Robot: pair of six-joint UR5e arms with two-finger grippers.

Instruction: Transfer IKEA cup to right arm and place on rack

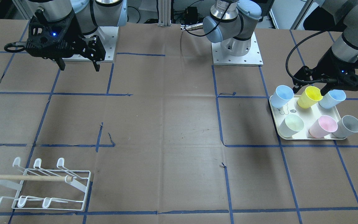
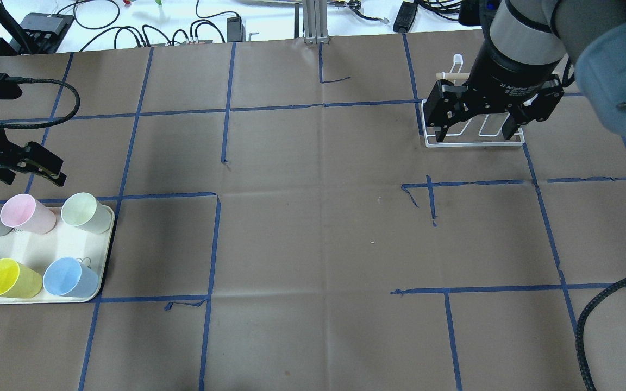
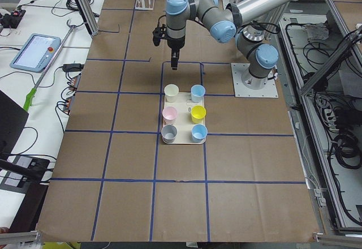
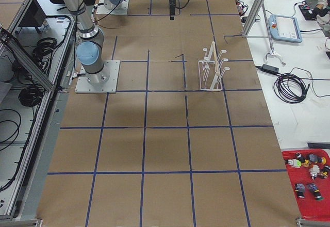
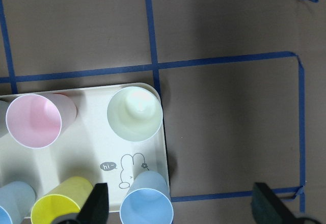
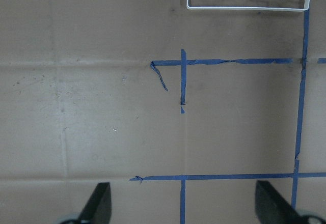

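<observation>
Several IKEA cups stand on a cream tray [image 1: 306, 115] [image 2: 36, 250]: pale green [image 1: 291, 124] [image 5: 135, 114], pink [image 1: 323, 126], grey [image 1: 348, 126], yellow [image 1: 310, 96] and two light blue ones [image 1: 283, 95]. My left gripper [image 1: 311, 88] [image 2: 30, 176] [image 5: 181, 208] hangs open above the tray, holding nothing. The white wire rack [image 1: 51, 186] [image 2: 476, 142] [image 4: 211, 72] stands empty at the other end of the table. The right arm's gripper [image 1: 79, 67] [image 2: 475, 134] [image 6: 183, 211] hovers open and empty, high above the table on the robot's side of the rack.
Brown paper with blue tape lines covers the table. The two arm bases [image 1: 236, 53] stand at the robot's edge. Cables lie along the far edge [image 2: 193, 27]. A red bin [image 4: 309, 185] and a tablet pendant [image 3: 34, 51] sit on side benches.
</observation>
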